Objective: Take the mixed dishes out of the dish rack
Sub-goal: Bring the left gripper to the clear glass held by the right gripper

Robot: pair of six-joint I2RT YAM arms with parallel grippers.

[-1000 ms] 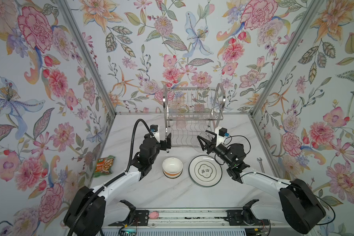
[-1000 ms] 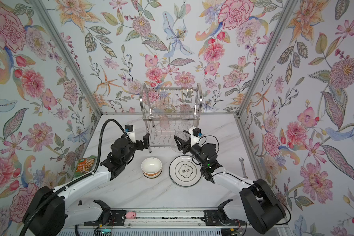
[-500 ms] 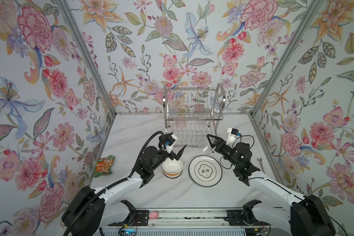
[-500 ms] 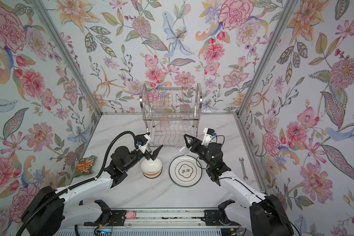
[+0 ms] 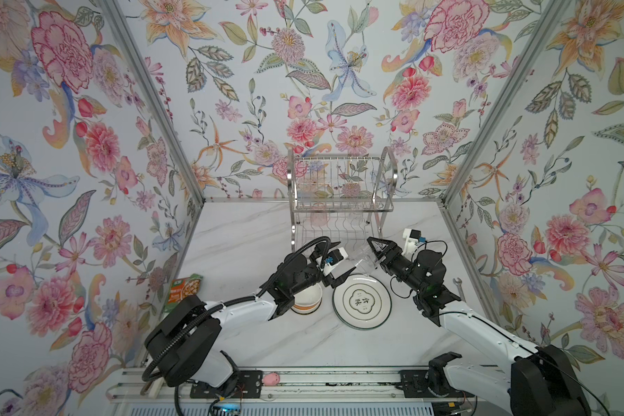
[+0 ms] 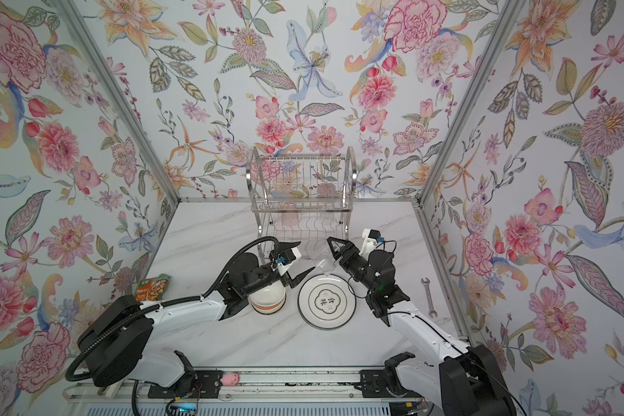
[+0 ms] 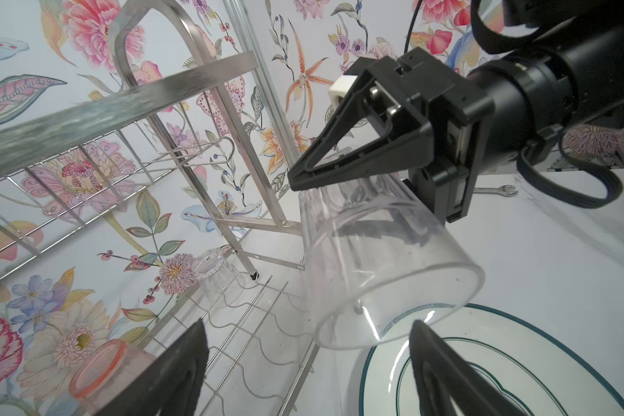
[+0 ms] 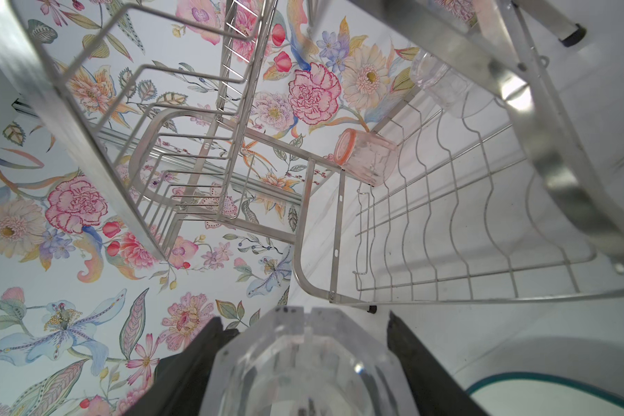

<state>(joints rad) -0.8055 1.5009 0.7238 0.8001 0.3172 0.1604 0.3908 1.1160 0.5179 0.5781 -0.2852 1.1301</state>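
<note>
My right gripper [image 8: 301, 324] clamps the clear tumbler [image 7: 382, 259] by its base, tipped mouth-first toward my left gripper [image 7: 307, 324]. That one's jaws stand open just under the rim, likely for a handover. The plate [image 5: 361, 300] lies below both, and the pink tumbler [image 8: 366, 158] waits in the rack [image 5: 343, 208] beyond.

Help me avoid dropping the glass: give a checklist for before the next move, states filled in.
1. Grip of right gripper on clear tumbler base: ok.
2. Tumbler upright: not ok, tilted, mouth toward left gripper.
3. Left gripper open at the rim: ok; contact cannot tell.
4. Free table under tumbler: not ok, edge of plate lies below.
5. All out of dish rack: not ok, pink tumbler and second clear tumbler sit on the lower shelf.
</note>
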